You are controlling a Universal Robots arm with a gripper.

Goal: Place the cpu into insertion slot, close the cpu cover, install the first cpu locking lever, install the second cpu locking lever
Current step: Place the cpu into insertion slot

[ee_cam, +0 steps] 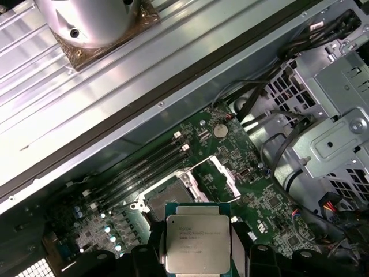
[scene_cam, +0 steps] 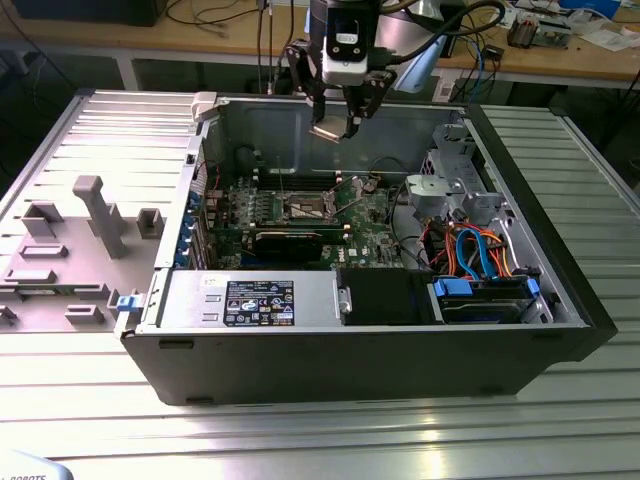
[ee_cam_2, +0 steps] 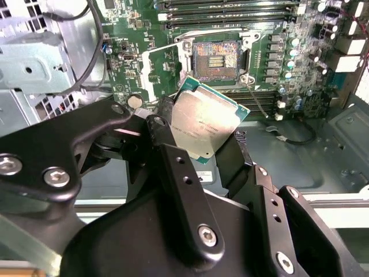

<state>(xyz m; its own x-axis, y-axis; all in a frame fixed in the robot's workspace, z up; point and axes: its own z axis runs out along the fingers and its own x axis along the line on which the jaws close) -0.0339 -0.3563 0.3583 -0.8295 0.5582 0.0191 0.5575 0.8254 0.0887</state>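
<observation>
Cpu point(ee_cam_2: 203, 122) is gripped flat between the half-open fingers of the hand point(scene_cam: 338, 124), high over the open computer case point(scene_cam: 350, 370). Well below it, slightly toward the exterior view's left, the insertion slot point(ee_cam_2: 216, 56) lies bare, with the cpu cover point(ee_cam: 222, 173) swung open beside it.

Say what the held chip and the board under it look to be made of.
The chip: dull silvery metal top, with soft glare and faint scuffs, on a green rim, likely laminate. The board: green circuit laminate, probably fibreglass, dotted with small parts.
</observation>
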